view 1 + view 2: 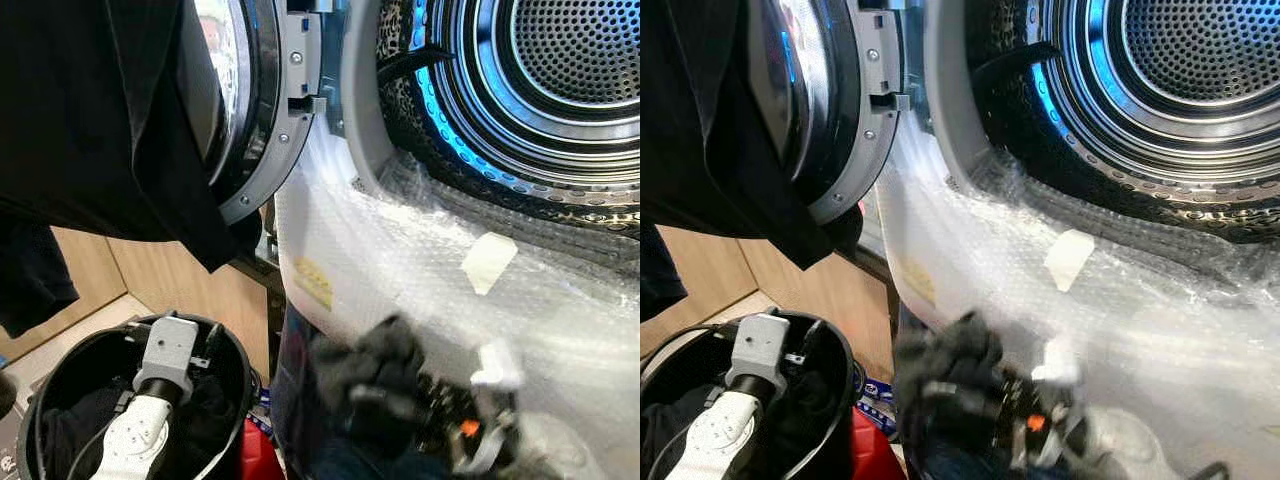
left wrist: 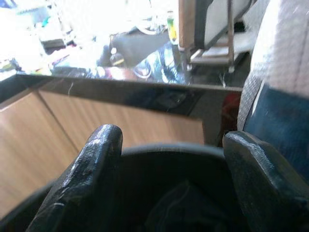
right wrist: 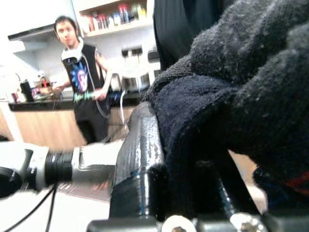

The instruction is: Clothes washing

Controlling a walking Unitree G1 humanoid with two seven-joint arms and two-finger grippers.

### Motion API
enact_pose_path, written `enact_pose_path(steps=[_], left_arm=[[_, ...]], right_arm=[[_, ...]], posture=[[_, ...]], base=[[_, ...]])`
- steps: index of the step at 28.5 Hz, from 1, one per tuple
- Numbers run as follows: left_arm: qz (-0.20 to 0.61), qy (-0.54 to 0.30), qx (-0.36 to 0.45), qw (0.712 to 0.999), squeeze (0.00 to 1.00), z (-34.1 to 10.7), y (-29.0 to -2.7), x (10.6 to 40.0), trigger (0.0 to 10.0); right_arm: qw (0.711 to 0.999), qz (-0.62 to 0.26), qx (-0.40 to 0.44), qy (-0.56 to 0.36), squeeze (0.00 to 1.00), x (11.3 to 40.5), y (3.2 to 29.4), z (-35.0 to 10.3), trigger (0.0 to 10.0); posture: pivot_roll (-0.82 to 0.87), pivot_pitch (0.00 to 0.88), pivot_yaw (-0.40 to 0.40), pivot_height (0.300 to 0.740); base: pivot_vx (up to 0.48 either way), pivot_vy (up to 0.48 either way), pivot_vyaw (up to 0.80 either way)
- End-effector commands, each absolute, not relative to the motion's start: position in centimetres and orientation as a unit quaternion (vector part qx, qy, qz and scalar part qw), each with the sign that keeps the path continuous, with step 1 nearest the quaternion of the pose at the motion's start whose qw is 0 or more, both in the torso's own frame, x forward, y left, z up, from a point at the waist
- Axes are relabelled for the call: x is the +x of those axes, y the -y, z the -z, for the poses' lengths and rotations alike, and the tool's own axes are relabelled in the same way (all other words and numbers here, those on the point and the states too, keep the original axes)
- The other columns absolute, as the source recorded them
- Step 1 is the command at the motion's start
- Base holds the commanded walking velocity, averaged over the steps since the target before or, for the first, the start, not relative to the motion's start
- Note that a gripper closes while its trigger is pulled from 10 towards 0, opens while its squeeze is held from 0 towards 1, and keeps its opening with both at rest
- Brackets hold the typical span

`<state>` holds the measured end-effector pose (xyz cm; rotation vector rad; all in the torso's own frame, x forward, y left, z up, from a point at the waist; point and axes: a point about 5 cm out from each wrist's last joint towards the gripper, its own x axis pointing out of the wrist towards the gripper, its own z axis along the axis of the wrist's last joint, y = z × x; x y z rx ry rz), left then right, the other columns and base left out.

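From the head, the right pincer [image 1: 400,400] sits low and near, clenched on a dark towel [image 1: 375,360]; the drum opening [image 1: 560,70] lies up, far and right of it. Its wrist view shows terry cloth [image 3: 231,92] bunched over one finger. The left pincer [image 2: 174,188] hangs released over the black basket [image 1: 235,360]

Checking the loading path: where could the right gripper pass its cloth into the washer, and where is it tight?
The drum mouth is free, bordered by the dotted door seal. Crowded: a black garment drapes the open door; the basket holds clothes and the left gripper. The right gripper carries the dark cloth.
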<state>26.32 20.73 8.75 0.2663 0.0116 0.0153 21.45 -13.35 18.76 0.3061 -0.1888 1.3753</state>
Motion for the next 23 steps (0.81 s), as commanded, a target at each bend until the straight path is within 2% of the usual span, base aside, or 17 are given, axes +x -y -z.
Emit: enact_pose_path(steps=[1, 5, 8, 13, 16, 20, 23], left_arm=[[-0.010, -0.018, 0.129, 0.991, 0.00, -8.1, -20.7, 26.2, 10.0], [-0.004, -0.015, 0.124, 0.992, 0.00, -8.1, -20.2, 26.5, 10.0], [-0.007, -0.012, 0.123, 0.992, 0.00, -8.2, -20.3, 26.7, 10.0], [-0.001, -0.020, 0.109, 0.994, 0.00, -8.0, -20.2, 26.7, 10.0], [-0.003, -0.021, 0.105, 0.994, 0.00, -8.0, -20.1, 26.7, 10.0], [0.005, -0.027, 0.105, 0.994, 0.00, -7.9, -19.8, 26.8, 10.0], [0.009, -0.028, 0.102, 0.994, 0.00, -7.8, -19.5, 26.7, 10.0]], right_arm=[[0.750, -0.637, 0.137, 0.115, 0.00, 21.5, 13.3, -20.3, 0.0], [0.728, -0.643, 0.140, 0.193, 0.00, 22.7, 13.6, -24.2, 0.0], [0.742, -0.608, 0.147, 0.240, 0.00, 24.3, 14.3, -26.8, 0.0], [0.730, -0.576, 0.164, 0.331, 0.00, 26.2, 15.7, -32.2, 0.0], [0.742, -0.536, 0.171, 0.365, 0.00, 27.8, 15.7, -35.0, 0.0], [0.799, -0.443, 0.145, 0.381, 0.00, 31.0, 14.9, -37.4, 0.0], [0.812, -0.408, 0.155, 0.387, 0.00, 32.3, 14.4, -38.8, 0.0]], posture=[[0.19, 0.000, -0.013, 0.740], [0.21, 0.000, -0.011, 0.740], [0.21, 0.000, -0.005, 0.740], [0.21, 0.000, -0.006, 0.740], [0.20, 0.000, -0.002, 0.740], [0.18, 0.000, 0.013, 0.740], [0.19, 0.000, 0.016, 0.740]], base=[[0.000, 0.000, 0.00], [0.000, 0.000, 0.00], [0.000, 0.000, 0.00], [0.000, 0.000, 0.00], [0.000, 0.000, 0.00], [0.000, 0.000, 0.00], [0.000, 0.000, 0.00]])
